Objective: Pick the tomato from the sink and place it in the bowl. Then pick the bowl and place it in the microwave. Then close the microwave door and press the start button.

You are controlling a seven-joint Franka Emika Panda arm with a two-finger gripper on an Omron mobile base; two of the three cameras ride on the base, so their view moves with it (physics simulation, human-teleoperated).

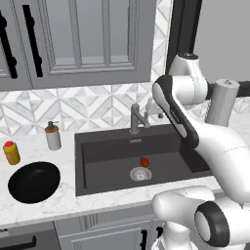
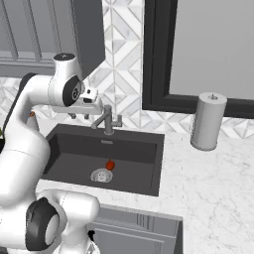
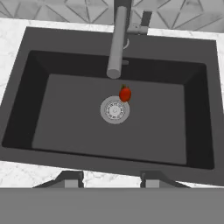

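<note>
Hand view, near to far. The gripper (image 3: 112, 179) shows two dark fingertips (image 3: 70, 178) rising at the bottom edge with an empty gap between them: the jaws stand parted and hold nothing. Directly ahead of the jaws lies the near rim of the sink (image 3: 109, 164), then its flat dark floor. Farther ahead, close to the jaw centreline, sits the round drain (image 3: 114, 110). The tomato (image 3: 125, 93) rests on the sink floor just beyond the drain and touching its far edge, slightly to one side of the centreline. Beyond it the faucet (image 3: 116, 41) spout reaches out over the basin, its tip ending just short of the tomato.

In the base views the gripper (image 2: 89, 99) is held high above the sink, near the faucet (image 2: 106, 120); the bowl (image 1: 34, 182) waits on the counter, well off to the side of the jaws.

Risks, as judged: a straight descent passes close by the spout, so the hand could strike it. The tomato is round and may roll off if one finger meets it first. A descent aimed at the centreline would land on the drain.
</note>
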